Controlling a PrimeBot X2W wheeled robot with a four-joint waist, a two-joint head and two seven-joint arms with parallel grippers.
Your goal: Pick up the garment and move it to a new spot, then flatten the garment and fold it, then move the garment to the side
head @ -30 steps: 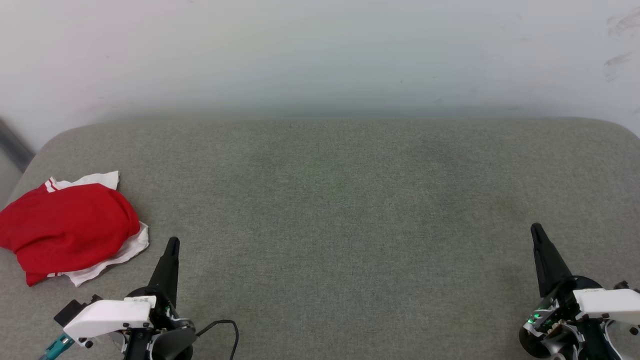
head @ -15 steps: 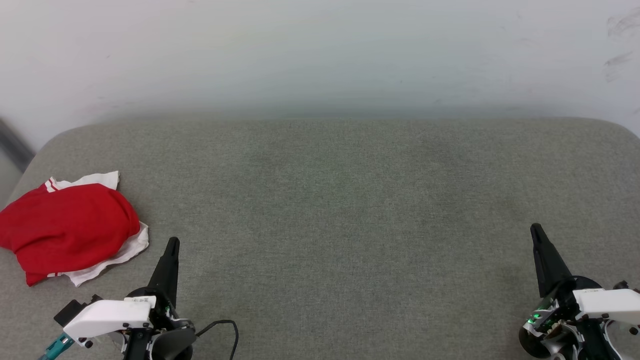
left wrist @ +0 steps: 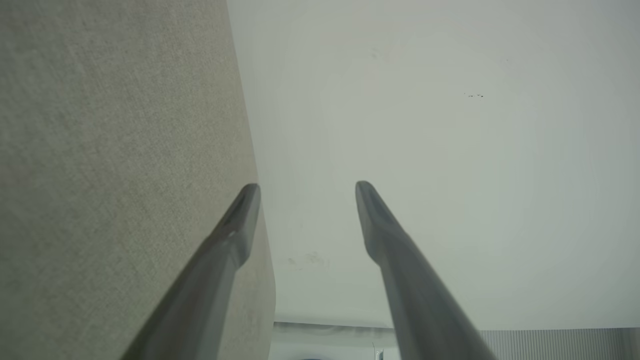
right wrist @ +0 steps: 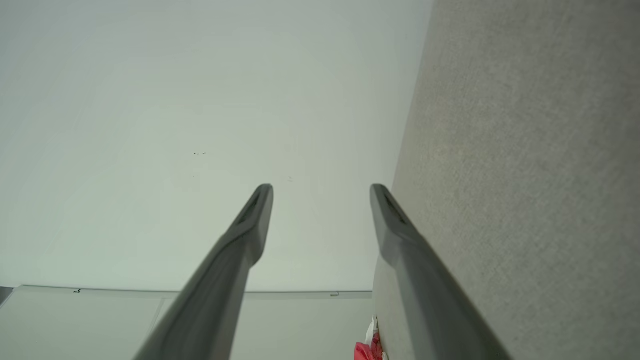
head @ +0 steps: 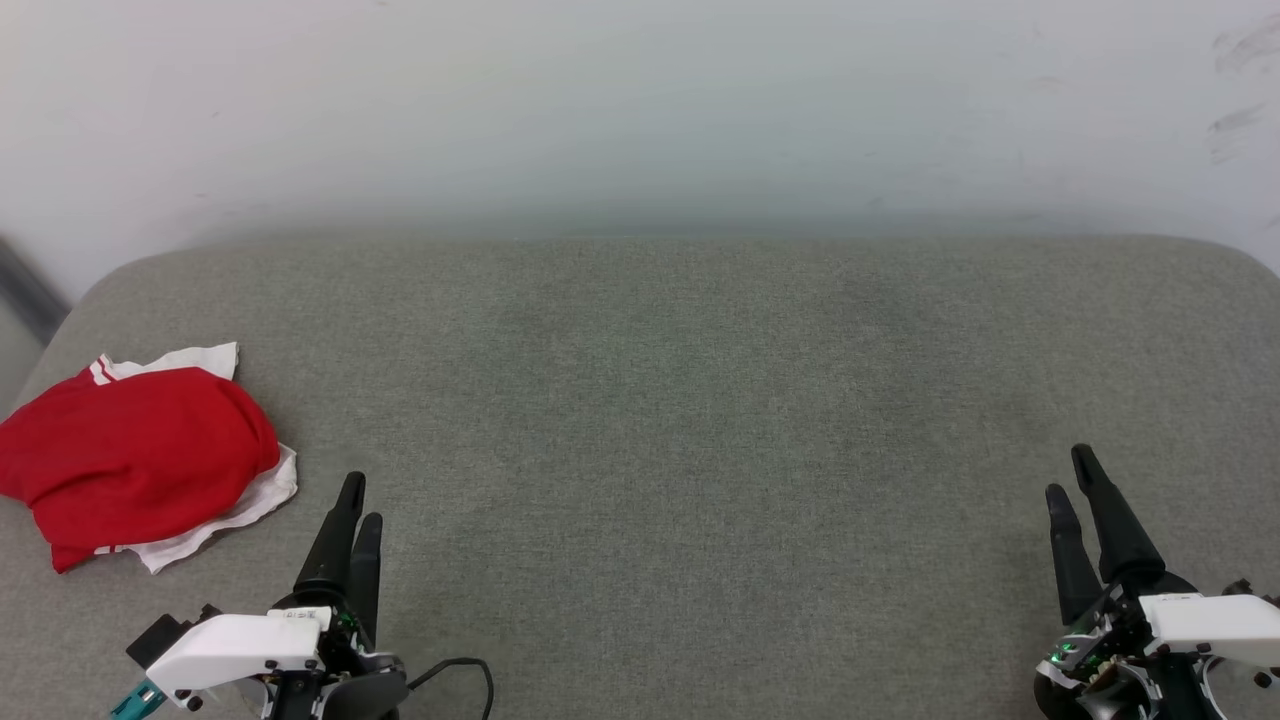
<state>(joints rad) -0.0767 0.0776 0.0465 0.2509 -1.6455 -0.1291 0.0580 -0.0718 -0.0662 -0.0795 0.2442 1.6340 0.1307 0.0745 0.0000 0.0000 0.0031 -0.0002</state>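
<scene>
The garment is a crumpled red heap with white cloth and striped trim showing at its edges, lying at the left end of the grey cushioned surface. My left gripper stands open just to the right of it, a short way off and touching nothing. Far over at the lower right, my right gripper is open too. In the left wrist view the left gripper has nothing between its spread fingers. The right wrist view gives the same empty gap in the right gripper, with a scrap of the garment at the bottom edge.
A pale wall rises right behind the cushioned surface. The surface rounds off at its left edge and at its far right corner. A black cable loops beside my left wrist.
Both grippers have gone from shut to open. Each wrist has dropped slightly toward the bottom of the head view. The garment lies as before.
</scene>
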